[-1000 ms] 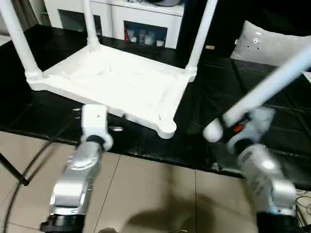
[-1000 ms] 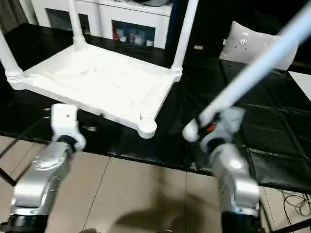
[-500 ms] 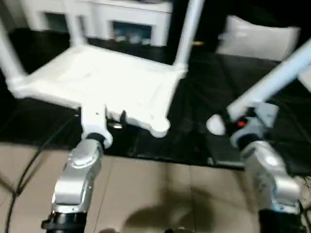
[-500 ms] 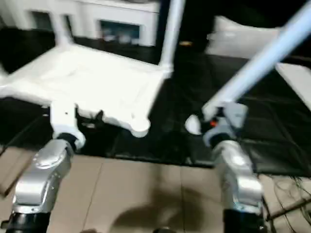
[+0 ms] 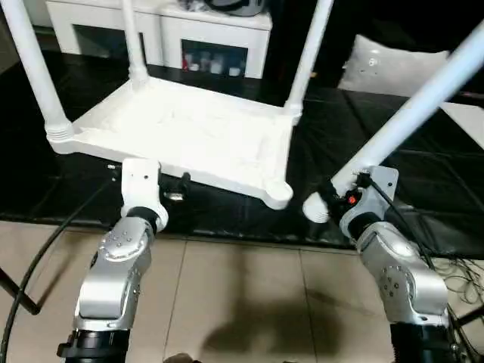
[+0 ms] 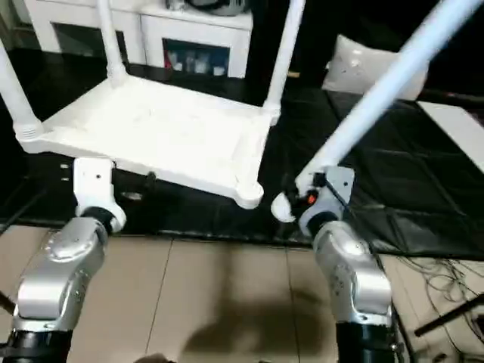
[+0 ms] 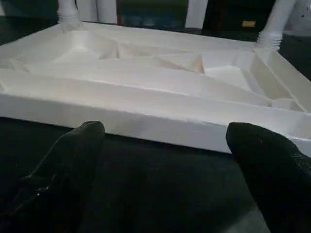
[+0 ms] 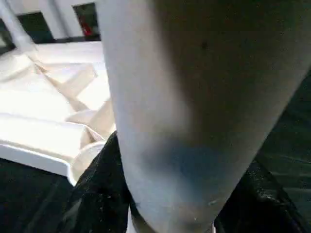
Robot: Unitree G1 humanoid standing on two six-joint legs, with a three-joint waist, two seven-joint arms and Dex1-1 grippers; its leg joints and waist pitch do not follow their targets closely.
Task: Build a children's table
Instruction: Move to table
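The children's table top is laid underside-up on the black surface, three legs fitted and the near corner socket empty; the fourth leg is gripped near its thick end by the right gripper, steeply tilted, so misalignment or jamming at the socket is judged likely. The left gripper is held wide open just before the top's near edge; open room is left between socket and leg end, but the fitted leg behind could be struck.

the right claw, clamped on the loose leg, now sits closer to the table top's empty near corner socket than a second ago, and the leg's rounded end now hangs just beside that socket. the leg stands a bit steeper. much of the remaining shift across the frame is the head camera moving.
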